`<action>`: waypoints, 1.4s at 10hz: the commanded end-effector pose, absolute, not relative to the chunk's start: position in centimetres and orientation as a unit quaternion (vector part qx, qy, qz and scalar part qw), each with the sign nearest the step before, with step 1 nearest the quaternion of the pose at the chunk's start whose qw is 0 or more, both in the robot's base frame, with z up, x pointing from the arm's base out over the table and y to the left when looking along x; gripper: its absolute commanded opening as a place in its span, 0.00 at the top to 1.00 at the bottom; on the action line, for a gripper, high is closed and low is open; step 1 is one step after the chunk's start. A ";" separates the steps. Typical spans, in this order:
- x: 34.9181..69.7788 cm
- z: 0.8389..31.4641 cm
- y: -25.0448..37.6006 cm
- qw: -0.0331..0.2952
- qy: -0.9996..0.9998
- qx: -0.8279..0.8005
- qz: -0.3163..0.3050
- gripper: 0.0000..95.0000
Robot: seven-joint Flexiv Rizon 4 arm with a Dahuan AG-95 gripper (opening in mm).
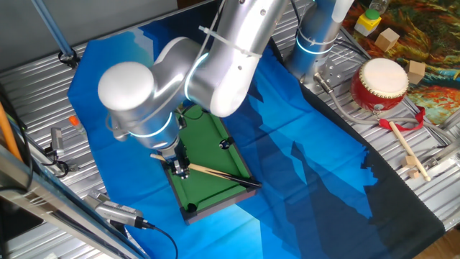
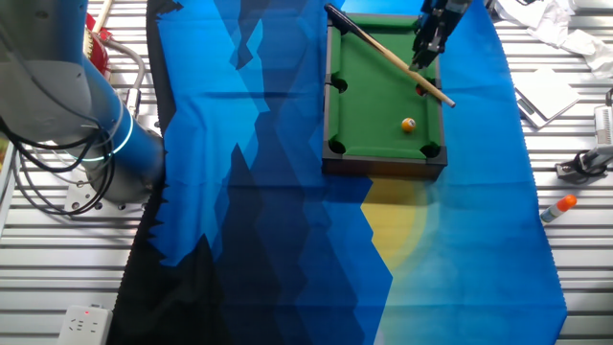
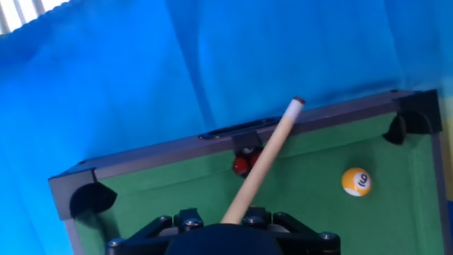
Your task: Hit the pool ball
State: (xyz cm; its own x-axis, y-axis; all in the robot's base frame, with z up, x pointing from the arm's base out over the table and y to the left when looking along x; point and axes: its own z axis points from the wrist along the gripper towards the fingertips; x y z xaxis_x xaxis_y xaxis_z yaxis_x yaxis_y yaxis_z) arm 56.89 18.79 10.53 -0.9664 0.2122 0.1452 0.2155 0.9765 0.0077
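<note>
1. The pool ball (image 3: 356,182) lies on the green felt of the toy pool table (image 2: 337,115), ahead of the end effector (image 3: 233,221) and off to the right of it in the hand view, near the corner pocket (image 3: 414,117).
2. The end effector is clamped on the front part of the cue stick (image 3: 265,159), which runs forward from it; the tip (image 3: 298,103) hangs past the far rail (image 3: 170,152).
3. A red ball (image 3: 243,165) sits just left of the shaft, down in the side pocket (image 3: 245,134).
4. Risk: the cue points to the left of the pool ball, so a straight push would probably miss it.
5. Risk: a sideways sweep toward the pool ball could knock the shaft against the rail, or twist the thin stick in the grip.
6. Risk: any leftward motion would likely pass over the red ball instead.
</note>
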 end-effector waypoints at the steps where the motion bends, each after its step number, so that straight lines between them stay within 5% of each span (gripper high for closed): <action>1: 56.3 10.5 19.2 0.071 -0.991 -0.112 -0.015 0.60; 8: 55.5 14.9 21.6 0.083 -0.993 -0.084 -0.029 0.60; 14: 56.0 14.0 21.6 0.086 -0.992 -0.093 -0.022 0.60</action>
State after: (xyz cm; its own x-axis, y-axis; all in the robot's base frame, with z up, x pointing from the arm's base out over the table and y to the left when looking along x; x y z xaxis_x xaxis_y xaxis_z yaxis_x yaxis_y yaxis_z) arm 56.05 21.59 13.75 -0.9675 0.1837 0.1738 0.1910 0.9812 0.0261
